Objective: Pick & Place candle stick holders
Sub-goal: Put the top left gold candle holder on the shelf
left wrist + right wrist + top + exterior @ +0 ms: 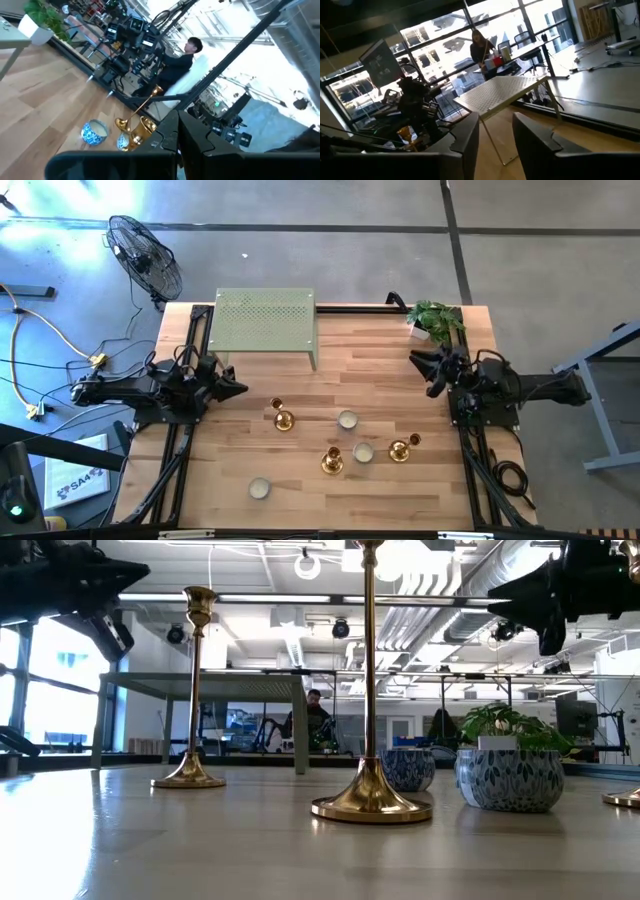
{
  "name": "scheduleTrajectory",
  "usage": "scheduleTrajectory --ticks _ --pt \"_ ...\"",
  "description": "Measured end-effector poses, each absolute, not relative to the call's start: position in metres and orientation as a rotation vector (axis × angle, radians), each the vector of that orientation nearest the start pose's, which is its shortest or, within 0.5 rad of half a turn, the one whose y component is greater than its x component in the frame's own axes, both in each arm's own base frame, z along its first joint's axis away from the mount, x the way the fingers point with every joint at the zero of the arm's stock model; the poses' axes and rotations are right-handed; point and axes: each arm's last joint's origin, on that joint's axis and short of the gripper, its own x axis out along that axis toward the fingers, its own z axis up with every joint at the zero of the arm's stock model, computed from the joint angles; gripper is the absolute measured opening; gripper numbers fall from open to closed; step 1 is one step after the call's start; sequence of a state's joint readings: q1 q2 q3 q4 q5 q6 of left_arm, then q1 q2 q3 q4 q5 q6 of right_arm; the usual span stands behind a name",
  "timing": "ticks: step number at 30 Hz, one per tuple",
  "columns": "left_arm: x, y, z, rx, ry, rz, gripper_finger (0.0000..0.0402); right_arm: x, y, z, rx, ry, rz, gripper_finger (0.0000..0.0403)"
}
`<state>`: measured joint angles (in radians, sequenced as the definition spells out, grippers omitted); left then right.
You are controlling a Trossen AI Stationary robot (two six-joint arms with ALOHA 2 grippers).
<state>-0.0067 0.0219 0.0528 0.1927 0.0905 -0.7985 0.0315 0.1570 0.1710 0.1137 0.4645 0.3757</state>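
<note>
On the wooden plank counter you have three shiny gold-brass candle stick holders standing upright, all in the half nearer the camera side. One candle stick holder sits left of centre, a second stands near the middle front, and a third is off to the right. Small blue-and-white patterned ceramic bowls lie among them: one between the first and third holders, one just beside the second holder, and another alone near the front left.

Your left gripper hangs above the counter's left side, well apart from the nearest holder; its jaws look closed together with nothing between them. Your right gripper hovers over the right side, near the small potted green plant in a white pot, its jaws spread apart and empty.

At the far edge you can see a pale green perforated metal stand. Beyond the counter, a person shows in the low view, and a black floor fan stands on the floor at the upper left
</note>
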Motion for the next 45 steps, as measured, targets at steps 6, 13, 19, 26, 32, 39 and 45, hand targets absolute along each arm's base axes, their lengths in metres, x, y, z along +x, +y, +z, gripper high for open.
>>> scheduleTrajectory --ticks 6,13,19,26,32,39,45 --pt "0.091 -0.003 0.206 -0.783 -0.241 -0.205 0.0003 0.088 -0.01 0.247 0.382 -0.182 -0.408 0.0177" --pt "0.082 -0.002 0.233 -0.828 -0.286 -0.196 0.0051 0.078 -0.011 0.267 0.374 -0.165 -0.415 0.021" --pt "0.077 0.004 0.247 -0.871 -0.29 0.031 0.0133 0.078 -0.011 0.269 0.374 -0.168 -0.414 0.0214" --pt "0.08 0.004 0.273 -0.631 -0.239 0.094 0.0199 0.087 -0.01 0.268 0.245 -0.113 -0.429 0.0214" --pt "0.094 0.004 0.309 -0.348 -0.074 0.145 0.0204 0.093 -0.01 0.268 0.212 -0.099 -0.431 0.0214" --pt "0.122 0.002 0.351 -0.154 0.309 0.111 0.0204 0.093 -0.01 0.27 0.2 -0.112 -0.424 0.0214" --pt "0.154 0.0 0.37 -0.034 0.605 0.057 0.0204 0.093 -0.01 0.271 0.168 -0.119 -0.424 0.0214"
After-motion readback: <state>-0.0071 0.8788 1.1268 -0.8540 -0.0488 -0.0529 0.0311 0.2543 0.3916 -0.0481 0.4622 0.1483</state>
